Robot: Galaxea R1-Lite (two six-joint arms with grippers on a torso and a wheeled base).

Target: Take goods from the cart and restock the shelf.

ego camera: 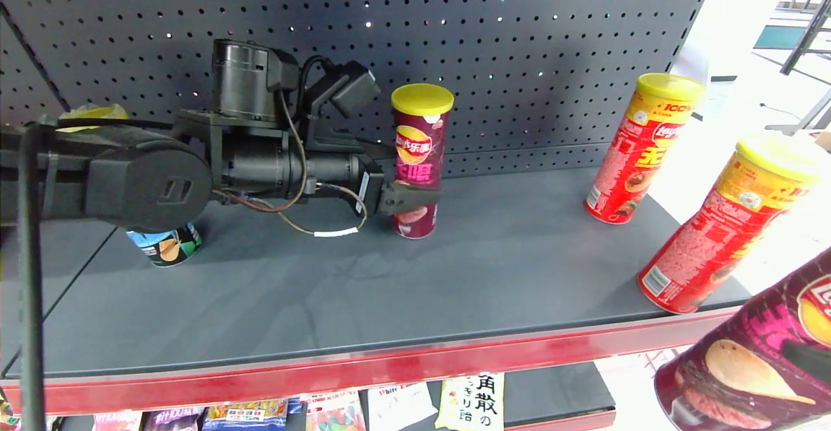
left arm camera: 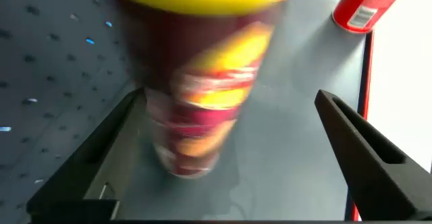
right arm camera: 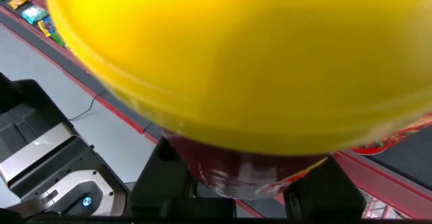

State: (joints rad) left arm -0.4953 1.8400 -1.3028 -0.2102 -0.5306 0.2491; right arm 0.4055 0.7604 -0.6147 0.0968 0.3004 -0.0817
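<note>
A maroon chip can point(ego camera: 421, 158) with a yellow lid stands upright on the grey shelf point(ego camera: 506, 262), near the pegboard back. My left gripper point(ego camera: 419, 192) is open around its lower part. In the left wrist view the can point(left arm camera: 202, 109) sits nearer one of the two spread fingers, and I cannot tell whether it touches. My right gripper point(right arm camera: 243, 187) is shut on a second maroon can point(right arm camera: 236, 62), whose yellow lid faces the camera. That can point(ego camera: 759, 359) hangs tilted below the shelf's front right corner.
Two red cans with yellow lids stand at the shelf's right end, one at the back point(ego camera: 643, 148) and one near the front edge point(ego camera: 727, 223). A green and blue can point(ego camera: 165, 246) stands behind my left arm. Snack packs point(ego camera: 467, 402) lie on the lower shelf.
</note>
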